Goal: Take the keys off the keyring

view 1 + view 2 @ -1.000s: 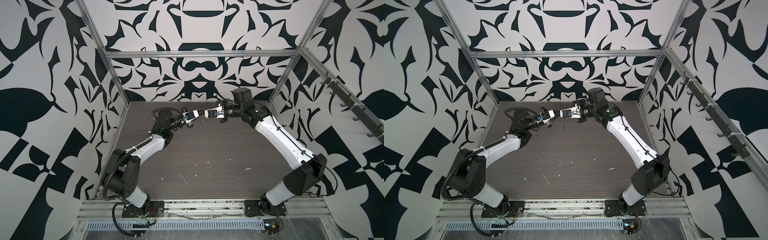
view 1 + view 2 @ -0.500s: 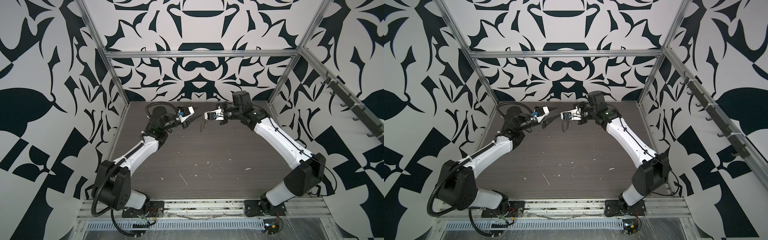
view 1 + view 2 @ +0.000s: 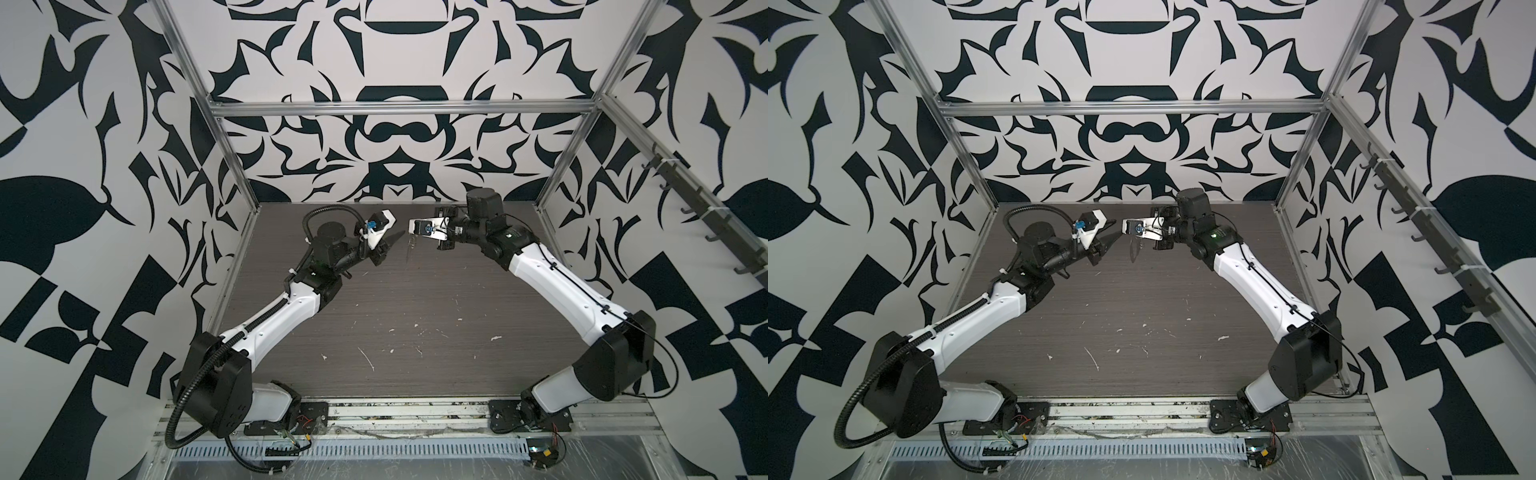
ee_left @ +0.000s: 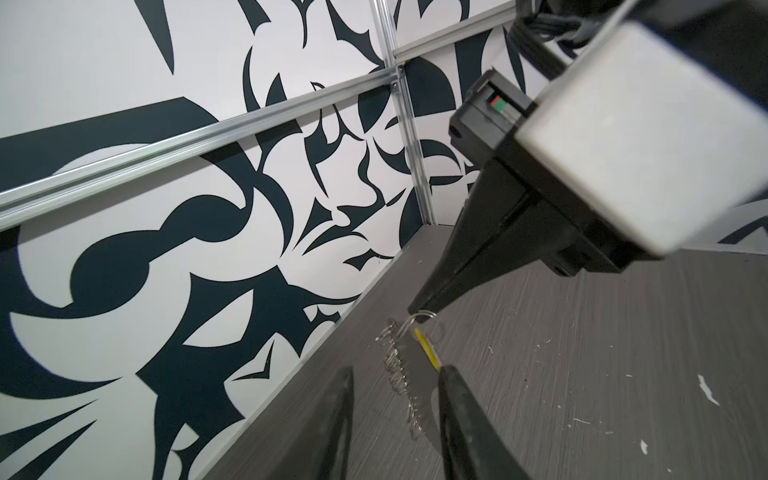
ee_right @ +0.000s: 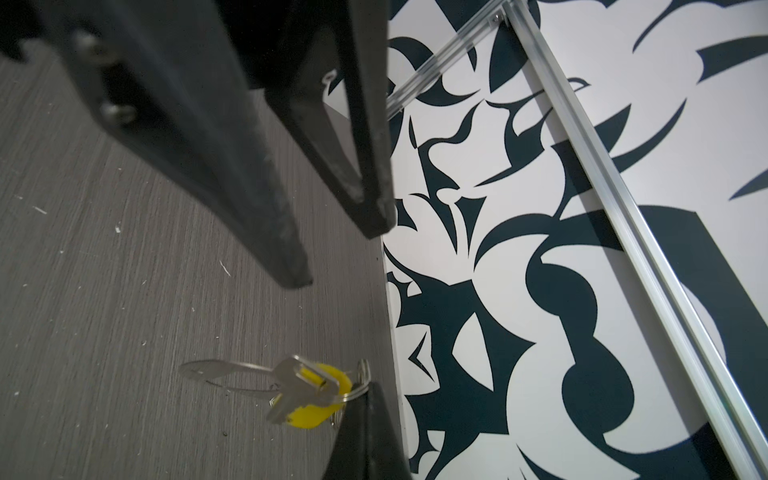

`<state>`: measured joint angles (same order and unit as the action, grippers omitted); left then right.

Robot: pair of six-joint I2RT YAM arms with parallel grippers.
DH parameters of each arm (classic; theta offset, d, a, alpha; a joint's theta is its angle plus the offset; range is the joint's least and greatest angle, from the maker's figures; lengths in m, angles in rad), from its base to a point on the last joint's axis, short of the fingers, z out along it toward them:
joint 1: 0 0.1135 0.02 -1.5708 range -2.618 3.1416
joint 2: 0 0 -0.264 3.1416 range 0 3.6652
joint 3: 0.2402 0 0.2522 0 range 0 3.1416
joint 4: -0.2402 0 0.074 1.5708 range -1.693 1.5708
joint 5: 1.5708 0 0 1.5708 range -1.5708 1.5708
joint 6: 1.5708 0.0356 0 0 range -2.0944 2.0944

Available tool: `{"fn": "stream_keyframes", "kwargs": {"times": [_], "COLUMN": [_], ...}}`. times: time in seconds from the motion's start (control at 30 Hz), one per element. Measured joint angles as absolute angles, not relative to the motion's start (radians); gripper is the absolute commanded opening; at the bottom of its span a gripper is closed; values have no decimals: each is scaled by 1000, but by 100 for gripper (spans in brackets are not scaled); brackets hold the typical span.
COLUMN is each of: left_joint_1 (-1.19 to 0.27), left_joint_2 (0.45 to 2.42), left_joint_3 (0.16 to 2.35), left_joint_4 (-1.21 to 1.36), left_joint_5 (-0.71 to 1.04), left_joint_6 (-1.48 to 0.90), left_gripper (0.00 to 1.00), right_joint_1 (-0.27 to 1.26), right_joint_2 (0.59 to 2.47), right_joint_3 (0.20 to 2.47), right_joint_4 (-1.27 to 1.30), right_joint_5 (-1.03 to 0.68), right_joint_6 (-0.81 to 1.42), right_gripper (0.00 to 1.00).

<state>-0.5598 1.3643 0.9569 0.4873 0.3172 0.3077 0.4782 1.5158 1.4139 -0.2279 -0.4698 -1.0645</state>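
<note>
The right claw (image 4: 420,308) is pressed together, pinching the top ring of the keyring (image 4: 400,376). The keyring hangs straight down from it, a row of small rings along one edge and a grey strap beside them. The keys (image 5: 297,388) sit at its top end, a silver key lying over the yellow tag (image 5: 309,417), right under the pinch. The whole bundle hangs over the table (image 3: 415,299), toward the back edge, about mid-width. Its lowest end hangs well clear of the surface.

The left claw (image 5: 336,255) is spread, gripping nothing, tips aimed at the hanging keyring from the left side. In the left wrist view its two fingers (image 4: 457,415) stand either side of the keyring's lower part. One tip is just beside the end of the yellow tag; contact can't be told. In both top views a thin gap shows between the left claw tip and the right claw.

Room: the back wall (image 3: 395,166) is close behind both claws, so space is tight there. The side edges of the table, with the metal posts (image 3: 235,166), are well apart from the claws. The middle and front of the table are open, only white scraps (image 3: 368,359) scattered there, well away from the keyring. Both arms bend in from the front corners, centre left free between them
</note>
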Motion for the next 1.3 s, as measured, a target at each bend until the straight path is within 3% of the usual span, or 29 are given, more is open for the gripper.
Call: {"fn": "stream_keyframes", "kwargs": {"times": [0.33, 0.73, 1.3], "left_joint_1": [-618, -620, -621], "left_joint_2": [1376, 1419, 1494], "left_joint_3": [927, 927, 970], "left_joint_4": [548, 621, 699], "left_joint_5": [122, 173, 196], "left_joint_6": [369, 290, 258], "left_gripper": [37, 31, 33], "right_joint_1": [521, 528, 540], "right_joint_2": [1497, 1472, 1469], "right_joint_3": [1316, 1282, 1271], "right_joint_4": [-46, 55, 88], "right_joint_5": [-297, -257, -269], "right_joint_6": [-871, -755, -689], "right_gripper": [0, 0, 0]}}
